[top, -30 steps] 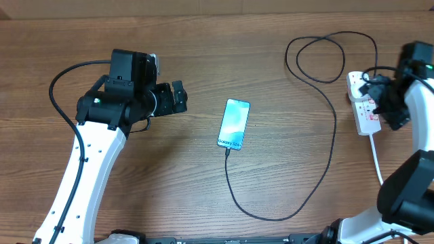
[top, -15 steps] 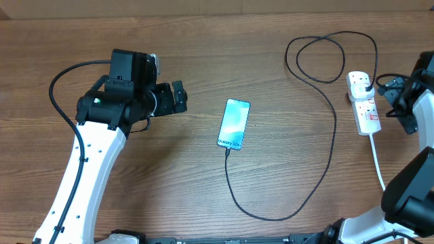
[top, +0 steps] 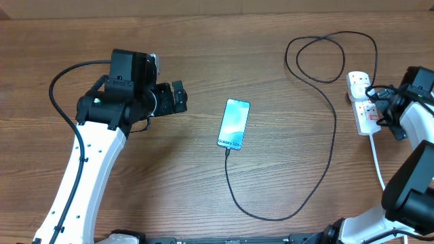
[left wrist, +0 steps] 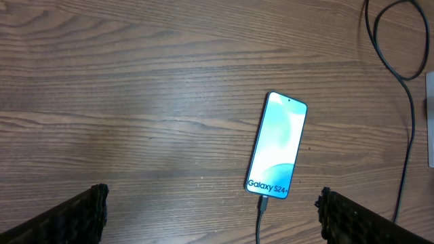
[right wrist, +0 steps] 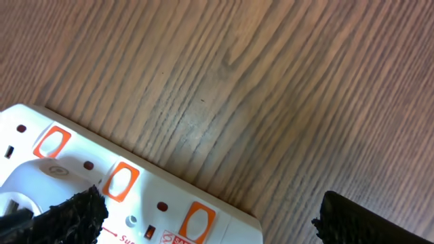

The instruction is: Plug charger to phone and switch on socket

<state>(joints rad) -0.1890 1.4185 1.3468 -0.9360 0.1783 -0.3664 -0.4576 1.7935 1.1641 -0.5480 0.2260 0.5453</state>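
Charger [top: 335, 129]: loops over lower worktop [top: 203, 41], tip seated in phone [top: 234, 123], mid-frame. Socket [top: 363, 102], right edge: I judge switching is in hand; next I press a red-marked switch. Right tool [right wrist: 207, 203]: spread wide, empty, one finger over socket. Left tool [left wrist: 211, 207]: spread, empty.

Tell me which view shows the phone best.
Left wrist: the phone is largest there, its Galaxy S24+ text is legible, and the charger tip meets its bottom edge. Overhead shows it whole but small. Right wrist misses it, showing the socket instead.
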